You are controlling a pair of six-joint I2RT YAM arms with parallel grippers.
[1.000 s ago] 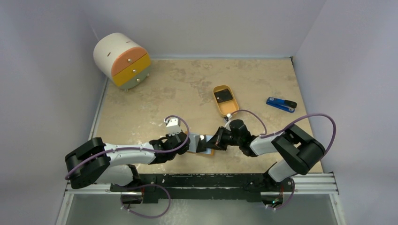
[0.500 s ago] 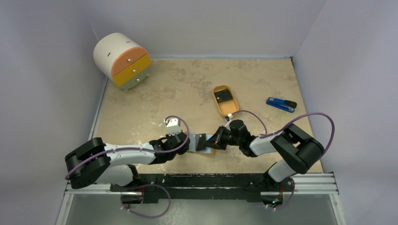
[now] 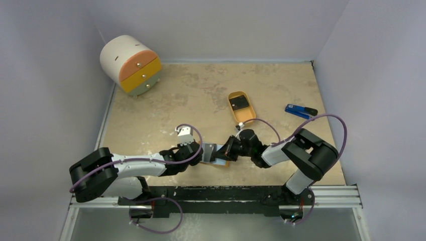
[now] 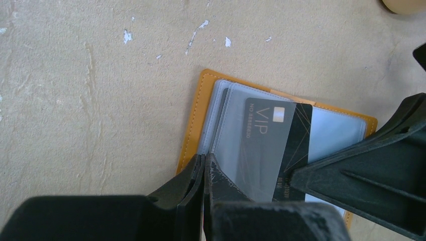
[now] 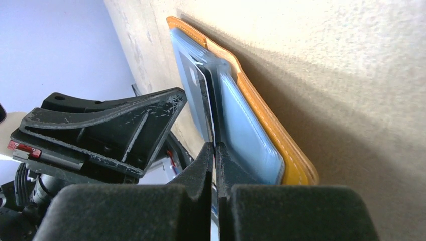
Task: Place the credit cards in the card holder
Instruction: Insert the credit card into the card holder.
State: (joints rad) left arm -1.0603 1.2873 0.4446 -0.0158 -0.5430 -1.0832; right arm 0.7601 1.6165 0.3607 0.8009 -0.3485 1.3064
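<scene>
Now the card holder [image 4: 193,125] lies open on the table [image 3: 191,95] close to its near edge, orange cover down and clear sleeves up, between the two arms. One dark credit card [image 4: 266,145], marked VIP, sits partly under a clear sleeve with its right portion sticking out bare. It reaches further left over the holder than it did a second ago. The right gripper [image 5: 214,150] is clamped tight on that card's outer edge. Its wrist and elbow have shifted left since the earlier frames. The left gripper [image 4: 203,168] has not moved and is pinched closed at the holder's near left corner, apparently on the edge of a sleeve. The two grippers almost meet over the holder, leaving little room between them. A second card [image 3: 239,103] lies flat in the orange oval tray [image 3: 241,117], which sits just behind the right wrist, so two cards are in view. To the right, a blue-and-black gadget [image 3: 297,111] lies near the right wall, and the right arm's purple cable [image 3: 331,118] now loops over its end. A round three-drawer unit [image 3: 131,64] stands in the far left corner. Bare tabletop stretches behind and to the left of the holder, with walls on three sides.
</scene>
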